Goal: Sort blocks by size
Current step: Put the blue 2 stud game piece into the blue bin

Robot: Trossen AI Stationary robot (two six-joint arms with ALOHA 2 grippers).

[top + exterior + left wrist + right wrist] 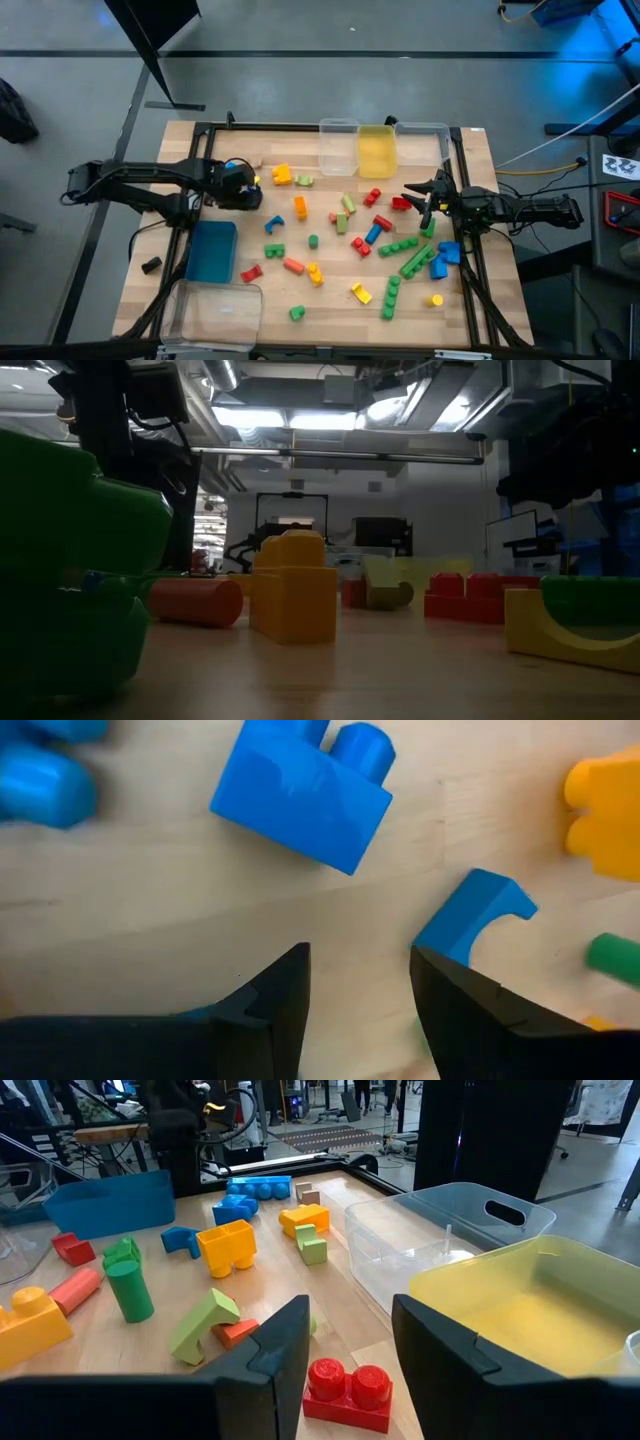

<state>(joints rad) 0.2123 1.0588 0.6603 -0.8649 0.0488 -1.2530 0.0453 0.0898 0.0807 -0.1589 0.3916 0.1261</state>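
Many coloured studded blocks (340,240) lie scattered on the wooden table. My left gripper (250,188) is open at the far left, low over a blue two-stud brick (300,795) and a blue arch piece (470,915); it touches neither. My right gripper (420,198) is open at the far right, with a red two-stud brick (348,1392) lying on the table below the gap between its fingers (350,1315). It does not touch the brick. An orange-yellow brick (228,1245) and a green cylinder (130,1290) stand farther off.
A clear bin (338,145), a yellow bin (377,150) and another clear bin (425,140) stand at the far edge. A blue bin (212,250) and a clear bin (215,310) sit at the near left. In the low view, blocks (295,585) stand close to the camera.
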